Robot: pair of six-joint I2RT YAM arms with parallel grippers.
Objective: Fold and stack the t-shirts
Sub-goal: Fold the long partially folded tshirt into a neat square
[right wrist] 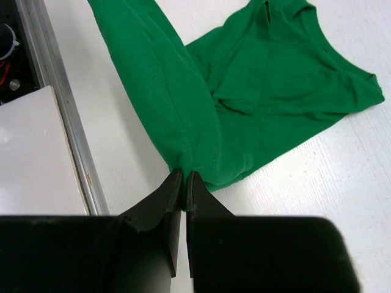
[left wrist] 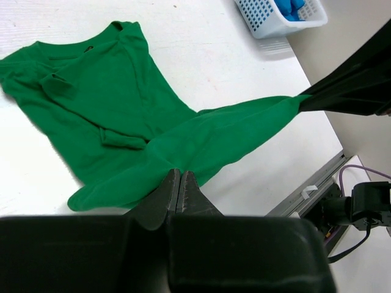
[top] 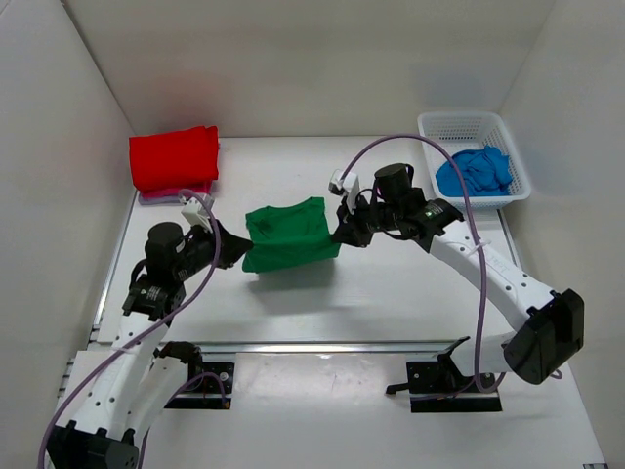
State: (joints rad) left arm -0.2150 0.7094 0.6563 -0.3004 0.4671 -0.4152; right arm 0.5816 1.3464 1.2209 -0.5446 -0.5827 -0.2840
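Right now both arms are working on the green t-shirt [top: 290, 234] mid-table. The left gripper [left wrist: 179, 176] is pinching one end of its near edge with jaws pressed tight on the cloth, and the right gripper [right wrist: 184, 177] is pinching the other end, so the edge is hanging taut while the collar end is lying flat. I'd say they're folding it, and next they're needing to carry that edge evenly toward the collar. The red t-shirt [top: 174, 156] is sitting folded far left.

bright, even overhead light; soft shadows on white surfaces; wrist views blurred up close
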